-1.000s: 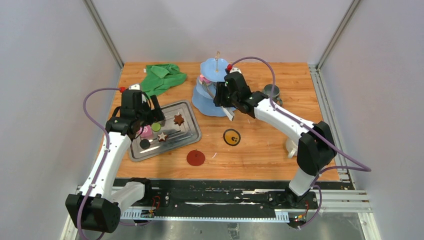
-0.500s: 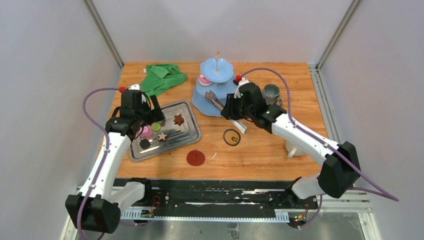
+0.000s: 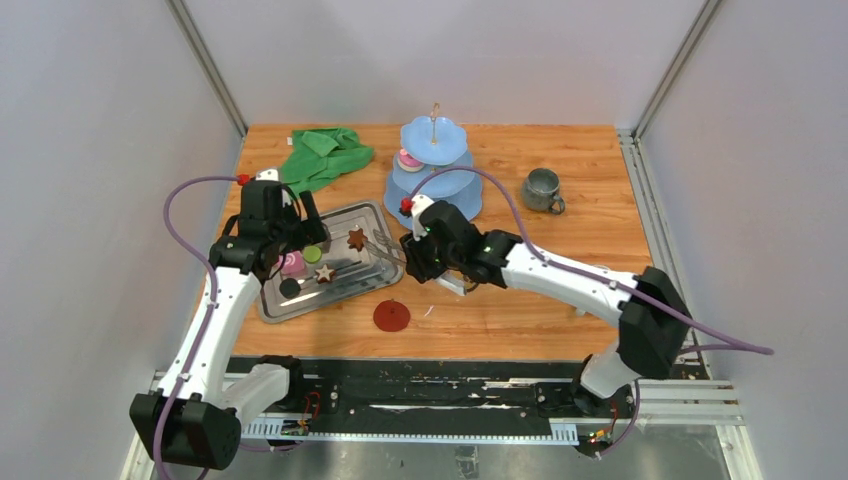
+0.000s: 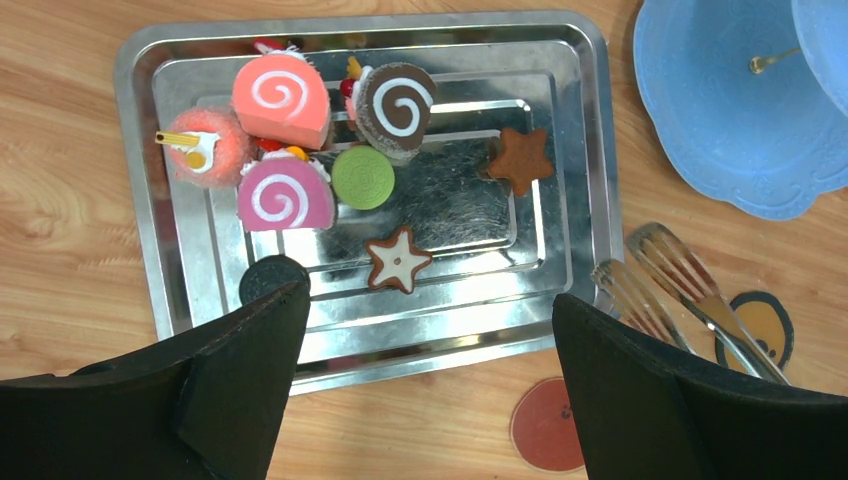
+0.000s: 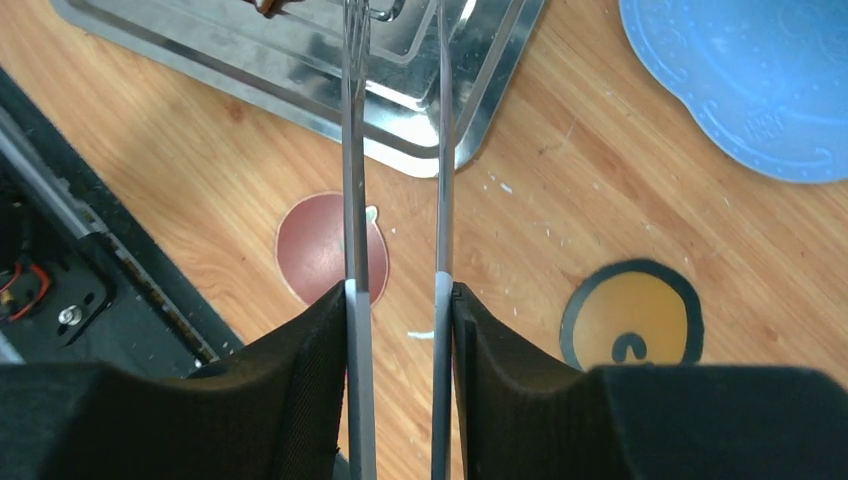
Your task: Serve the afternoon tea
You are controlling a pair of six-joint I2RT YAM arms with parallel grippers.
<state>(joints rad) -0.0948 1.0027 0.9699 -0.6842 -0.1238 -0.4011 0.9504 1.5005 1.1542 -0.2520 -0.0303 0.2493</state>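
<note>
Right arm had tongs at the tray, left pincer spread wide above the sweets.
Nearest, the right gripper (image 5: 400, 300) was clamped partway closed on metal tongs (image 5: 353, 150), tips over the steel tray (image 4: 590, 150) rim near a brown star (image 4: 519, 160). The left gripper (image 4: 428, 320) hung over the tray, jaws wide apart, holding nothing. Pink swirl roll (image 4: 282, 195), brown swirl roll (image 4: 397, 100), green disc (image 4: 363, 177) and black disc (image 4: 268, 277) lay on the tray. Farther back stood the blue tiered stand (image 3: 432, 180), one pink sweet (image 3: 408, 159) on it, and the grey-green mug (image 3: 541, 189).
</note>
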